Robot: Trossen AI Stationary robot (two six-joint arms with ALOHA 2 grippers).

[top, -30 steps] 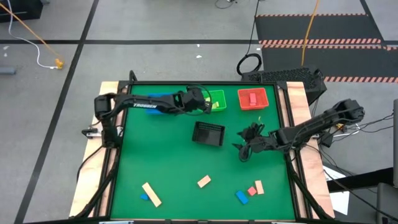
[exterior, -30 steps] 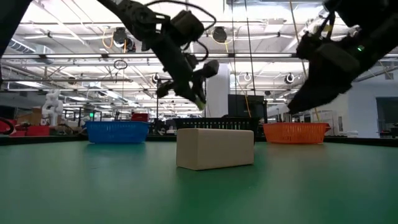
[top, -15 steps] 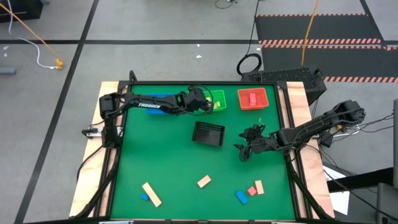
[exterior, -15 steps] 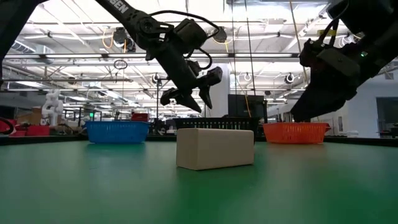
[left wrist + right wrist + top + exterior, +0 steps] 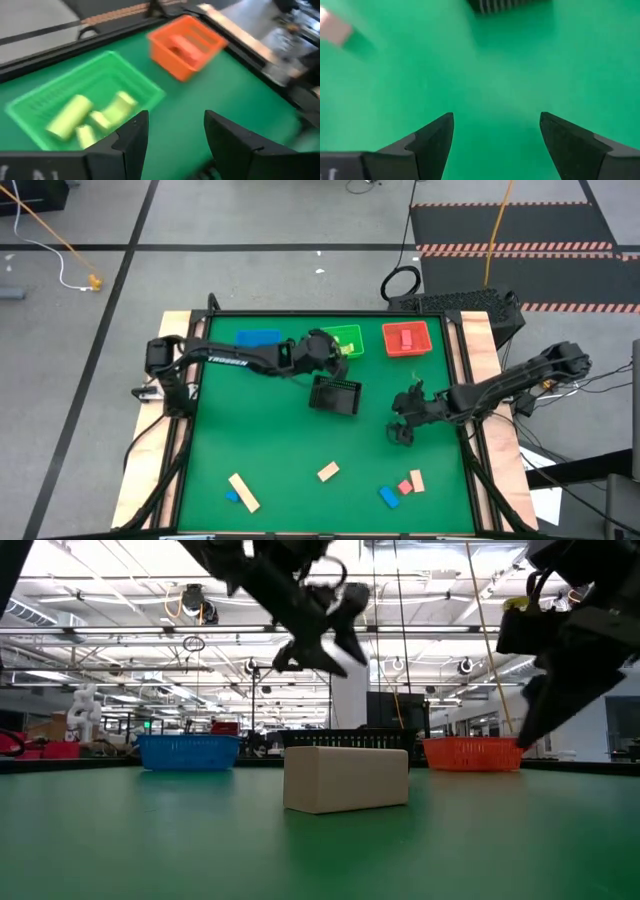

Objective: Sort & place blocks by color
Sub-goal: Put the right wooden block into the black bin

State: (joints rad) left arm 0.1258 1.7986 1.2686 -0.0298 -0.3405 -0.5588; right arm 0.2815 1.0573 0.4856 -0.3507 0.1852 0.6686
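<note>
Loose blocks lie flat near the table's near edge: a tan bar [image 5: 243,492] beside a blue one [image 5: 232,497], a tan one [image 5: 328,471], and a blue [image 5: 388,496], a red [image 5: 405,486] and a tan one [image 5: 416,479] together. Several yellow-green blocks [image 5: 70,117] lie in the green tray [image 5: 347,340], and a red block [image 5: 182,46] lies in the red tray [image 5: 405,338]. My left gripper [image 5: 333,352] hovers open and empty at the green tray's near-left corner. My right gripper [image 5: 401,432] hovers open and empty over bare table, right of the black mesh tray [image 5: 335,393].
The blue tray [image 5: 258,338] sits at the far edge, left of the green one. The black mesh tray stands mid-table, just near of my left gripper. In the low view a tan block [image 5: 345,778] stands in front. Bare green table lies around the loose blocks.
My left gripper has drawn back from over the green tray toward the black mesh tray and has risen. My right gripper has drifted a little toward the table's near and right edges. No block on the table has moved.
</note>
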